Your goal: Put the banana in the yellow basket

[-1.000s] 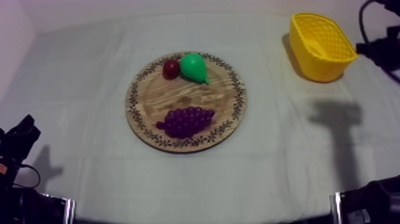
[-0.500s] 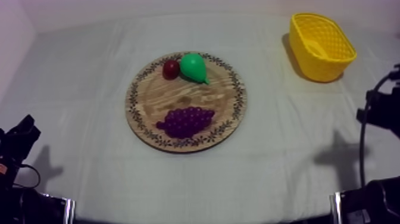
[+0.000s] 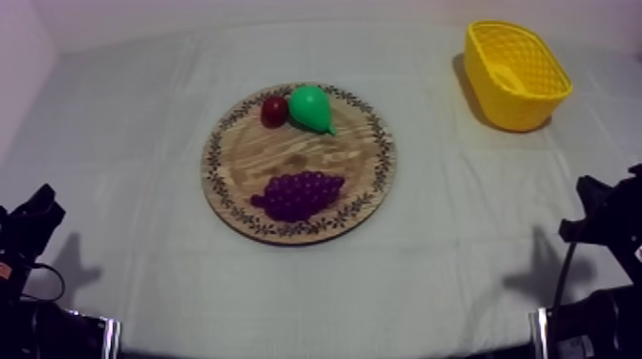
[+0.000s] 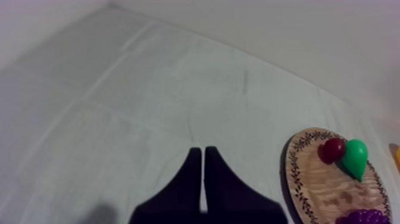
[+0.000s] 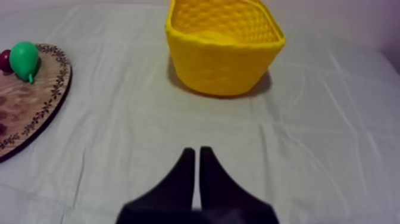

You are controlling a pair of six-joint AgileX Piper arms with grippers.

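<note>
From above, the wooden board (image 3: 250,153) sits at the middle of the counter (image 3: 459,248). It carries a pear (image 3: 310,108) and a small red fruit (image 3: 274,111), touching each other on its far side, and grapes (image 3: 301,194) on its near side. The yellow basket (image 3: 521,110) stands upright near the far right corner. Inside it lies a smoother, paler curve (image 3: 509,80) that I take for the banana, though yellow on yellow leaves me unsure. The change is in the right arm (image 3: 611,229). A second ago it was up beside the basket, half a second ago it was partway down the right edge, and now it is about halfway down that edge, still above the table. The left arm (image 3: 29,229) has not moved from the near left corner, and board, fruit and basket lie as before.

From the left wrist, the left end effector (image 4: 202,150) has its fingers together as a narrow wedge with nothing in them. It hangs over bare cloth, with the board off to one side.

From the right wrist, the right end effector (image 5: 195,152) is likewise pressed together and empty. It is over cloth, well short of the basket ahead.

I read this as a retreat after the drop. The placing looks done, and only the return to rest is left.
</note>
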